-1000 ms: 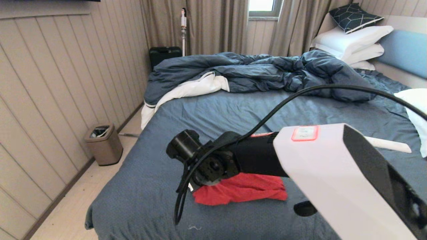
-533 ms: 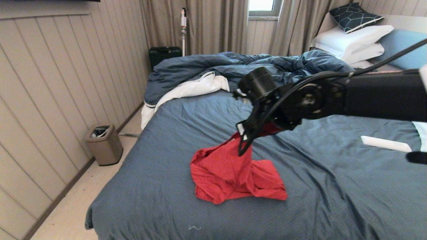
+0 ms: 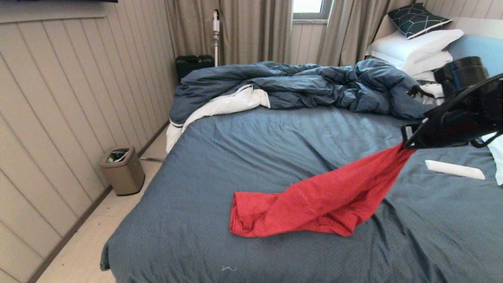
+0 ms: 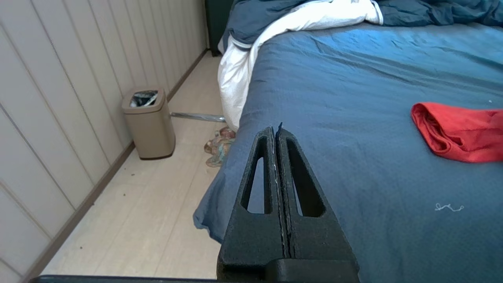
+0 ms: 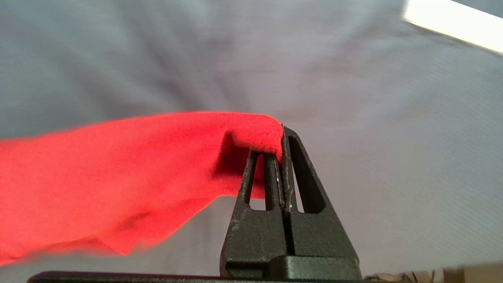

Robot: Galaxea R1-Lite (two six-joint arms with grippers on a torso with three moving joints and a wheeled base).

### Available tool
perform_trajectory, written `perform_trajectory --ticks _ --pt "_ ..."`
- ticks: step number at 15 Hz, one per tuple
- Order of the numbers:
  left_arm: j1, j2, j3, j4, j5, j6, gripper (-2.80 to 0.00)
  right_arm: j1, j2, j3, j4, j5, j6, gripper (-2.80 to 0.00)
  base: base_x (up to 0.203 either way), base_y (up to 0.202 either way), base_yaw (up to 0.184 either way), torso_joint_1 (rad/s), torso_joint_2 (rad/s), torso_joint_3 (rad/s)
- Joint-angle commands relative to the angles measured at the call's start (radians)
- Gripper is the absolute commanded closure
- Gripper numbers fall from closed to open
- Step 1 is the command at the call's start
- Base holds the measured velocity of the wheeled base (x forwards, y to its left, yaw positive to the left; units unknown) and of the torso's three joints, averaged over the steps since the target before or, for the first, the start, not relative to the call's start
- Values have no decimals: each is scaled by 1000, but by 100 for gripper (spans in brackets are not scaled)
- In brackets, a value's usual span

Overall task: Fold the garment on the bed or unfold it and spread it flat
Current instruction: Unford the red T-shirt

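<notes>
The left gripper [image 4: 278,131] hangs parked beside the near corner of the bed [image 3: 188,220], its fingers pressed together on nothing. Just beyond it, a small white thread [image 3: 229,268] lies on the slate-blue sheet. The garment [image 3: 314,200] stretches from a bunched heap near the middle of the bed up toward the robot's right, where the right gripper [image 3: 404,144] has one edge clamped between its closed fingers, lifted off the sheet. Near that gripper lies a flat white object [image 3: 454,169]. Farther back, the dark blue duvet [image 3: 298,84] is crumpled across the bed, with white pillows [image 3: 416,49] stacked at the headboard. On the floor at left stands a tan waste bin [image 3: 122,169].
</notes>
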Motion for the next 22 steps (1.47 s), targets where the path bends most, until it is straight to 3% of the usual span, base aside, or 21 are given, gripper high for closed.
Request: perform_trajectory --ticks 1,3,9,14,15,17,22 --pt "0 0 0 -1 0 0 0 -143 30 40 -58 34 -41 0 0 0 0 0 0 0" --pt "0 0 0 -1 0 -1 0 -242 129 49 -148 54 -83 0 0 0 0 0 0 0" --pt "0 0 0 -1 0 0 0 -435 376 -37 -311 60 -137 0 0 0 0 0 0 0" --pt "0 0 0 -1 0 1 0 -473 454 -33 -323 60 -129 0 0 0 0 0 0 0" --pt "0 0 0 -1 0 1 0 -473 453 -29 -324 61 -129 -280 0 0 0 0 0 0" --pt "0 0 0 -1 0 1 0 -471 431 -14 -323 74 -132 -280 0 0 0 0 0 0" --pt "0 0 0 -1 0 3 0 -472 224 105 -314 223 -124 -280 0 0 0 0 0 0"
